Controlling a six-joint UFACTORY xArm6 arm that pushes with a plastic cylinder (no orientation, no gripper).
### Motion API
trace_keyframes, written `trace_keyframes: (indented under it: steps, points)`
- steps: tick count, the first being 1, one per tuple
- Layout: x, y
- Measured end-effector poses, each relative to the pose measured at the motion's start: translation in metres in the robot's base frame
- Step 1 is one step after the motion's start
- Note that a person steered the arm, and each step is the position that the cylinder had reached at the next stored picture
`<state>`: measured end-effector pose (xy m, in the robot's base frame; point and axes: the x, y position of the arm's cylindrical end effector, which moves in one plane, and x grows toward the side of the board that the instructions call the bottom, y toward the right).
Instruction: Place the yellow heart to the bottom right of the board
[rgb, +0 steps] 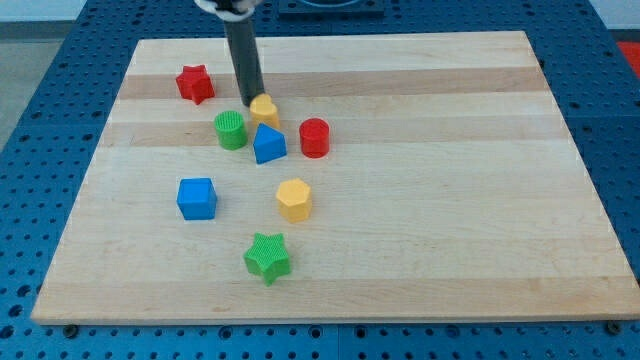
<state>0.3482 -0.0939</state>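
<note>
Camera view shows a pale wooden board (420, 200) lying on a blue perforated worktop (30, 150), with eight small blocks gathered on the board's left half. There is no gripper on this arm, so nothing can be said of one being wide, narrow or holding anything; the arm ends in a dark rod that comes down from the view's top, and my tip (251, 103) sits on the board at the upper left edge of the yellow heart (264, 109), touching it or very nearly so.

The yellow heart lies in the upper left part of the board, far from the bottom right corner. Just below it is the blue triangular block (268, 145), close enough that the two seem to touch. To the view's left of that pair stands the green cylinder (230, 130), and to the right the red cylinder (314, 137), each just beside the blue block. The red star (195, 84) lies apart toward the top left. Lower down are the blue cube (197, 198) and the yellow hexagon (294, 199), set apart from each other, and below them, nearest the bottom edge, the green star (267, 257).
</note>
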Motion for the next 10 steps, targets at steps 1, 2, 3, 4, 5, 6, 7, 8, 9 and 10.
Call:
trace_keyframes:
  steps: [1,2,3,4,5,6,7,8,9,10]
  points:
    - [0.051,0.035]
    - [0.093,0.067]
    - [0.127,0.091]
    - [0.156,0.114]
    - [0.183,0.140]
    - [0.198,0.153]
    - [0.198,0.122]
    - [0.203,0.107]
    - [0.239,0.125]
    - [0.247,0.161]
